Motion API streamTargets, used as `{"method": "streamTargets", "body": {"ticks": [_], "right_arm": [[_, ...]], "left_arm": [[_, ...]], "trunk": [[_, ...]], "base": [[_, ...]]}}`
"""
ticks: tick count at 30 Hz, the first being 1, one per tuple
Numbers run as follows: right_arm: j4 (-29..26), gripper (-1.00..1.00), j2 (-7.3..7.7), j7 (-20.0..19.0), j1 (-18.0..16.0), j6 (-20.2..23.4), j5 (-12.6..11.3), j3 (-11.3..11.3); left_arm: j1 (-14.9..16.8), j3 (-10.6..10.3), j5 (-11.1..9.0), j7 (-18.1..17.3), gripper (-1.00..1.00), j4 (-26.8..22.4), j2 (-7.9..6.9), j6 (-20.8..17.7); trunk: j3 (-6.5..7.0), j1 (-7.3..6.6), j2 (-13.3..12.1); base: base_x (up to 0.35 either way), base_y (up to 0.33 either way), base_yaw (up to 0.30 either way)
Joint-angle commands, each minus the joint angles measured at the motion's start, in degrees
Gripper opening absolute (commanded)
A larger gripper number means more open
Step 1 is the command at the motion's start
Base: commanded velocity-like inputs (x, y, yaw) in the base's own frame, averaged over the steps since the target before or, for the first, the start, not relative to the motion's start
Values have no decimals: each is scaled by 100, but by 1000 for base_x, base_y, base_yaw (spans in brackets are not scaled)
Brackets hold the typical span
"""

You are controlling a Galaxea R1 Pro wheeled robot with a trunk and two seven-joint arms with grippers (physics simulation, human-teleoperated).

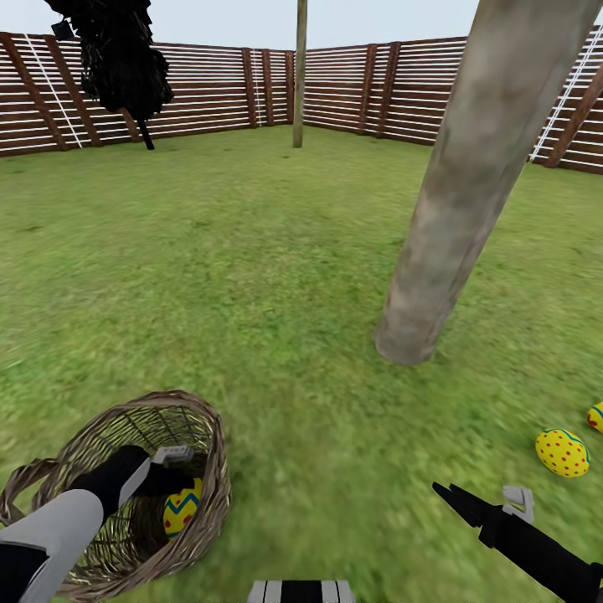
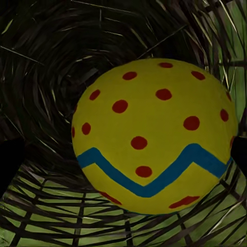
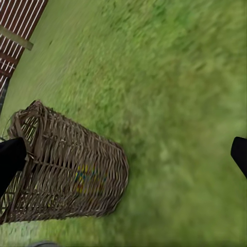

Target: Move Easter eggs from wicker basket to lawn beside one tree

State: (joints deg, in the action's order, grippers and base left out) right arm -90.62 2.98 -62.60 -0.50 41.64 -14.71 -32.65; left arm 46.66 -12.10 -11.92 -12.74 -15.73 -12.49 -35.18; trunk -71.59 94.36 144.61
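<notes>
Now | left gripper (image 1: 172,479) in wicker basket (image 1: 205,511) at zigzag egg (image 2: 154,136), grip unclear | no legible writing

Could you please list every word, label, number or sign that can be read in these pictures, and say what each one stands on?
There is no readable text in any of the views.
The egg in the wicker basket, the zigzag egg, carries only painted decoration: red dots and a blue zigzag band, no letters or numbers.
The dotted egg on the lawn near the tree shows only red dots.
The fence bears plain slats, no sign.
</notes>
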Motion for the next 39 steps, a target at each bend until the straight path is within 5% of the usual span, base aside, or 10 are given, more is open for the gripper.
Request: {"method": "streamTargets", "body": {"ticks": [1,9,25,39], "right_arm": [[0,100,0,-7,-3,37,-23,-4],[1,100,-4,-7,-3,37,-23,3],[1,100,-9,-7,-3,11,-32,1],[-5,100,14,-16,-25,51,-41,-20]], "left_arm": [[1,-43,-2,-8,100,-9,-5,-24],[1,-38,201,-115,100,-9,0,-3],[0,-37,218,-279,100,-9,1,176],[0,-37,218,-445,100,-9,1,264]], "trunk": [[-4,-1,2],[-115,12,8],[-270,30,18],[-270,30,18]], "base": [[0,0,0],[0,0,0],[0,0,0],[0,0,0]]}}
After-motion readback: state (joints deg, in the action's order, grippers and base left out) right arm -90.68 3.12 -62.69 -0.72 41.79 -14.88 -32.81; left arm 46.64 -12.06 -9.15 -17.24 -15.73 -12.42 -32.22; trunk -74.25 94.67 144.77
